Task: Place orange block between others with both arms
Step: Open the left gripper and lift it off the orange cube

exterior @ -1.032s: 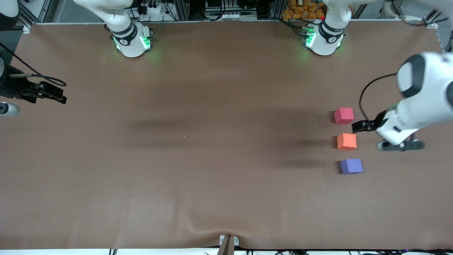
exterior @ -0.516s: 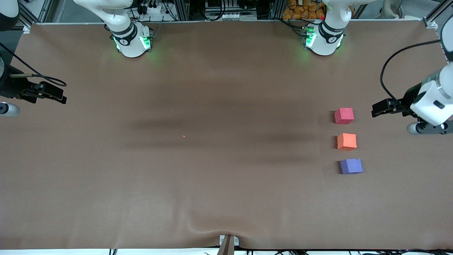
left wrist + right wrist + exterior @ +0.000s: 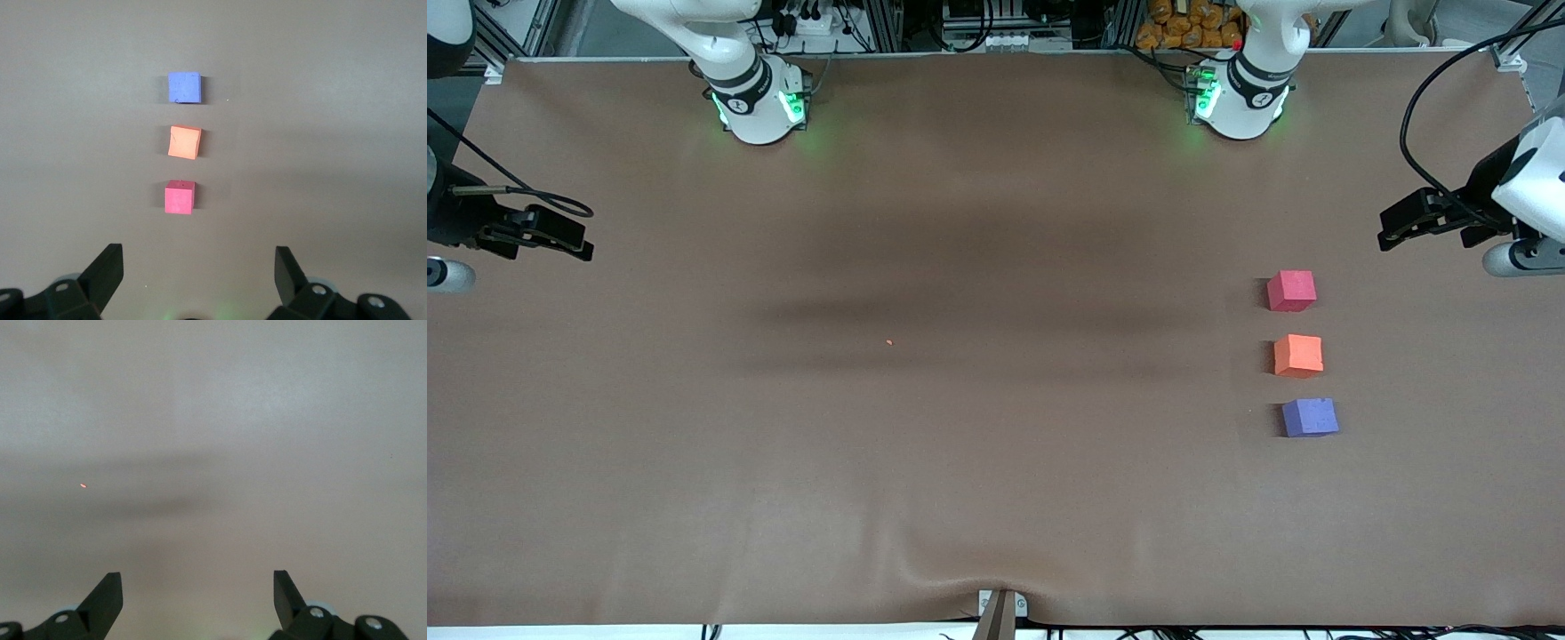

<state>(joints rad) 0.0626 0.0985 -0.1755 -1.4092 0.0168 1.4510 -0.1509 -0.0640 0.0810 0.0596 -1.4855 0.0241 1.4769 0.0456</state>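
The orange block (image 3: 1298,356) rests on the table toward the left arm's end, in a row between the red-pink cube (image 3: 1291,291), which lies farther from the front camera, and the purple-blue cube (image 3: 1310,417), which lies nearer. The left wrist view shows the same row: purple-blue cube (image 3: 184,87), orange block (image 3: 184,142), red-pink cube (image 3: 179,197). My left gripper (image 3: 1392,229) (image 3: 198,257) hangs open and empty over bare table at that end, apart from the cubes. My right gripper (image 3: 578,242) (image 3: 197,580) waits open and empty over the right arm's end.
The brown table cover (image 3: 960,444) has a wrinkle near its front edge. A tiny orange speck (image 3: 888,342) (image 3: 83,485) lies mid-table. Both arm bases (image 3: 758,102) stand along the table's robot side.
My left gripper has drawn away from beside the orange block, up and outward toward the left arm's end of the table. The cubes and the right arm have not moved.
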